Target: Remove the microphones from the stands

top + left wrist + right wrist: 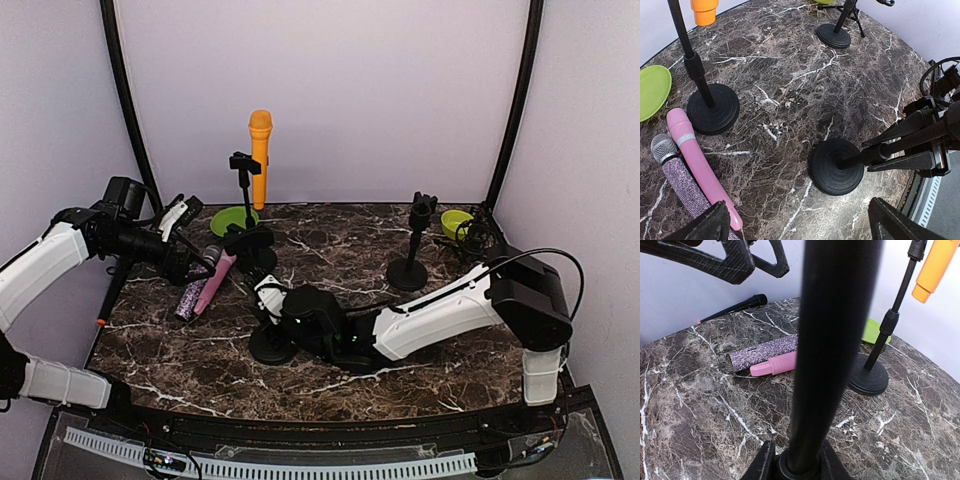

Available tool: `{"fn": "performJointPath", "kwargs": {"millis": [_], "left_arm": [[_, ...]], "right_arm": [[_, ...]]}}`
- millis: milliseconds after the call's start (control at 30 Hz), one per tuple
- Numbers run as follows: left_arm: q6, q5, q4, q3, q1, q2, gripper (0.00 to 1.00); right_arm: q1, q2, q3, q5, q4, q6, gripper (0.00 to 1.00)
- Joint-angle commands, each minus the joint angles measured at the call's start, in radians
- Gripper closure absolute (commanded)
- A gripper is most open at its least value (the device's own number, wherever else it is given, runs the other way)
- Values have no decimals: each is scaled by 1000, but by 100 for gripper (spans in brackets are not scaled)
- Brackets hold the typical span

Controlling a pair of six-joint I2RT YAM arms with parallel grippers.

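no readable text, labels, brand marks or numbers on anything in view

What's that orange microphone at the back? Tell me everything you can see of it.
The orange microphone is bright orange, plastic-looking, with a rounded head on top and a straight handle ending in a stepped collar. It stands upright, held by a black clip on a thin black stand with a round base, at the back of the marble table beside a green plate. The left end effector is away from it; the right end effector grips a nearer stand.
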Motion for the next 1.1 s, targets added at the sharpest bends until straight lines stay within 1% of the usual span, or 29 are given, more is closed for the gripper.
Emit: {"fn": "performJointPath", "kwargs": {"millis": [0,167,267,333,367,500,667,733,867,1067], "left_arm": [[15,42,-17,23,5,-11,1],[69,112,-37,-30,5,-33,1],[163,230,-85,-54,5,-57,1],[217,284,-107,-67,4,-78,4],[222,295,-96,-77,1,-90,5],[177,282,-27,-114,-35,-112,13],[75,226,92,-157,-145,-121,21],[41,213,112,-160,-173,-115,25],[16,199,142,-147,-182,-103,34],[-18,265,151,-133,-186,-96,40]], "right_arm": [[3,-5,18,17,-4,27,100],[2,-105,0,-19,-8,77,100],[-9,-161,42,-56,-78,127,100],[-18,-187,83,-78,-144,159,100],[-22,-196,101,-90,-165,172,100],[-24,-228,156,-129,-187,224,100],[-24,-221,227,-133,-166,317,100],[-22,-208,269,-134,-181,347,100],[-8,-190,333,-131,-208,346,100],[-5,-178,355,-161,-192,361,100]]}}
